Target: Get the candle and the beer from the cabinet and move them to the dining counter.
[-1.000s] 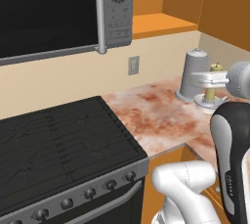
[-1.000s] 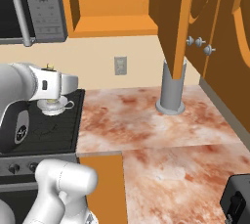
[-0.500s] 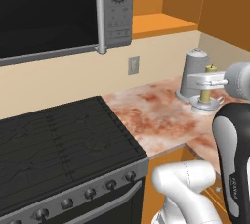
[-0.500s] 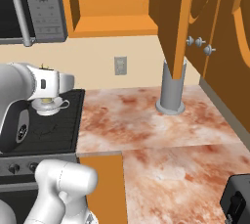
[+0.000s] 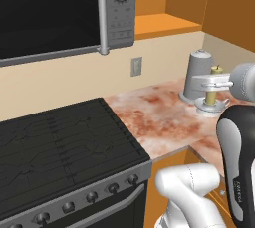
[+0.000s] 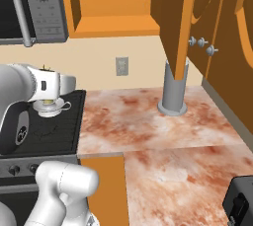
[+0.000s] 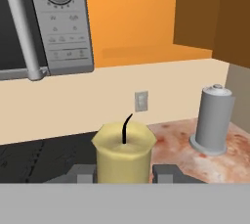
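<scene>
The candle (image 7: 123, 157), a pale cream-yellow cylinder with a dark wick, sits between my two dark fingertips, and my gripper (image 7: 124, 171) is shut on it. From the left base view, the candle (image 5: 211, 95) hangs under the gripper (image 5: 211, 81) above the marbled worktop, in front of a grey canister. In the right base view the candle (image 6: 48, 102) is over the stove's right edge. The orange cabinet (image 6: 113, 25) stands open above, with its door (image 6: 175, 18) swung out. The beer and the dining counter are out of view.
A grey canister (image 5: 198, 75) (image 6: 174, 92) stands on the marbled worktop (image 6: 148, 126) near the wall. A black stove (image 5: 60, 147) lies to the left, with a microwave (image 5: 50, 13) above it. A dark appliance (image 6: 239, 200) sits at the worktop's near right corner.
The hand with the candle has drifted slightly left and a little lower. The grip is unchanged and nothing else has moved.
</scene>
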